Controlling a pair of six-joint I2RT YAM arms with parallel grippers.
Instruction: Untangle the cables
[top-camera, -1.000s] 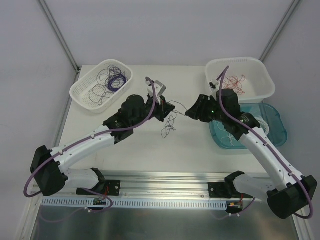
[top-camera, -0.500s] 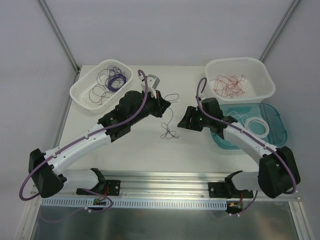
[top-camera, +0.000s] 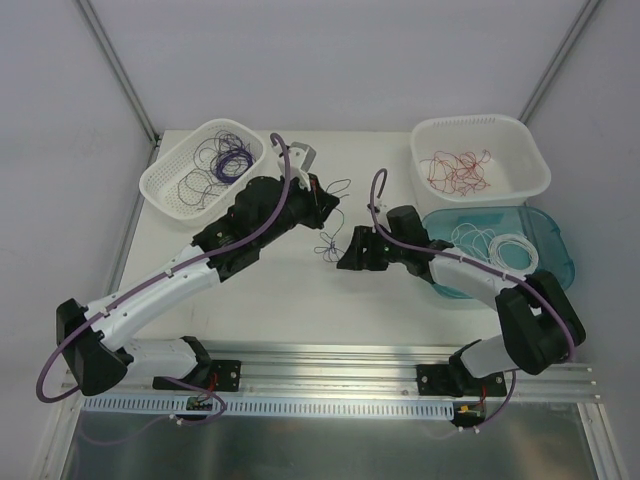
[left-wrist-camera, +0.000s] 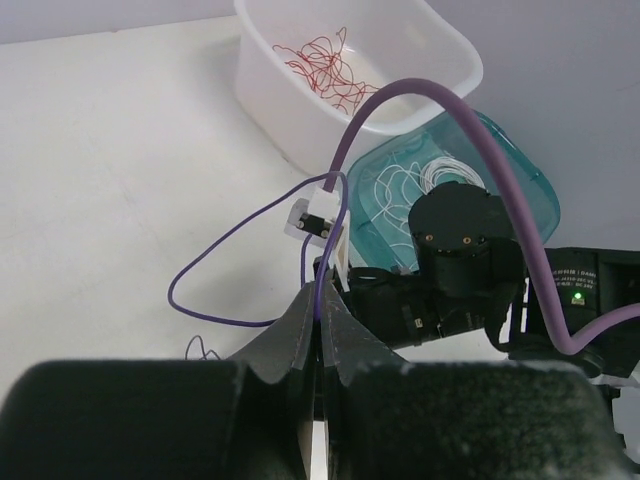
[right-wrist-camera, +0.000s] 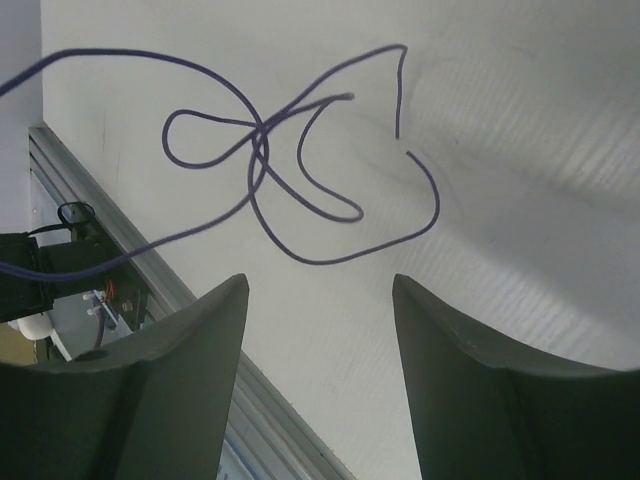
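A thin dark purple cable hangs above the table, with a small knot of loops (top-camera: 328, 247) and a wider loop (top-camera: 338, 187) rising to my left gripper (top-camera: 320, 200). In the left wrist view the left gripper (left-wrist-camera: 322, 292) is shut on this purple cable (left-wrist-camera: 215, 243), which loops out to the left. My right gripper (top-camera: 344, 257) is open and empty just right of the knot. In the right wrist view the knot (right-wrist-camera: 262, 150) hangs above the table beyond its gripper (right-wrist-camera: 320, 285), apart from the fingers.
A white mesh basket (top-camera: 165, 185) at back left holds purple cables (top-camera: 227, 160). A white tub (top-camera: 530, 175) at back right holds red cables (top-camera: 455, 170). A teal tray (top-camera: 557, 262) holds white cables (top-camera: 500, 245). A metal rail (top-camera: 330, 355) runs along the near edge.
My right arm has swung left and lowered, bringing its open gripper beside the knot. My left gripper has drawn slightly back and up with the purple cable; the knot shifted a little.
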